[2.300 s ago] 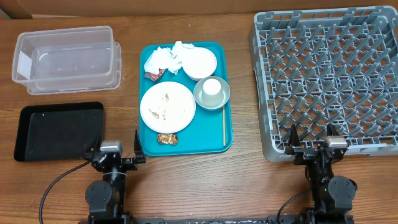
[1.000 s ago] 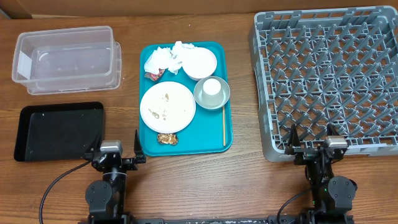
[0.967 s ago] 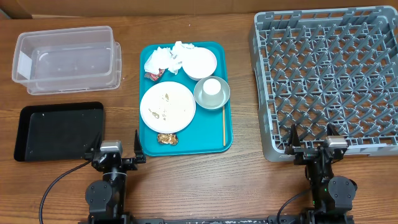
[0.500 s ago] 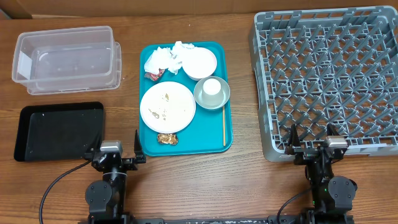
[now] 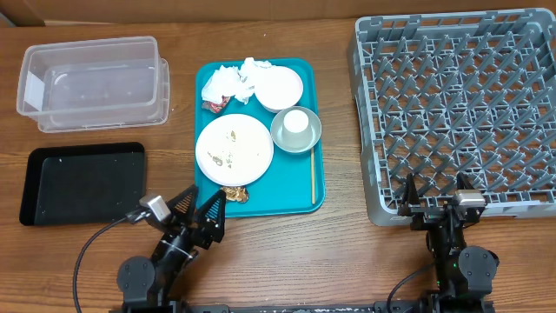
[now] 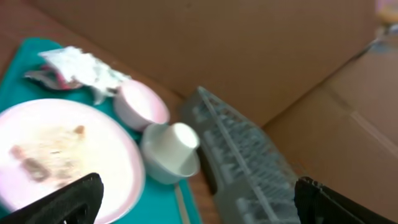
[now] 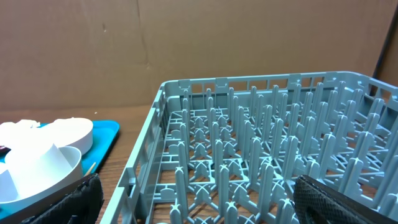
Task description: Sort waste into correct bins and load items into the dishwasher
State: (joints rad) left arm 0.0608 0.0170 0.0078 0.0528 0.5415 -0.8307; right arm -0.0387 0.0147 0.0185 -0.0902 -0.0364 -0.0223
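Watching L claw (image 5: 203, 207) & R claw (image 5: 434, 195), I saw both wide apart, empty. L claw sat near plate (image 5: 250, 146); bump could've spilt crumbs (image 5: 232, 135).

- You've got a wood-grain table (image 5: 347, 252), matt finish.
- Clear tub (image 5: 95, 43): transparent plastic, glossy.
- Black tray (image 5: 82, 184): looks plastic, dull sheen.
- Teal tray (image 5: 295, 187): smooth, plastic look.
- Dish rack (image 5: 362, 122): grey moulded plastic, matt.
- Plate (image 5: 234, 149): smooth white; you can't tell the material.
- Napkins (image 5: 230, 80): crumpled white paper.
- Stick (image 5: 313, 178): bare pale wood.
- Behind it all you see matt brown cardboard (image 7: 124, 50).
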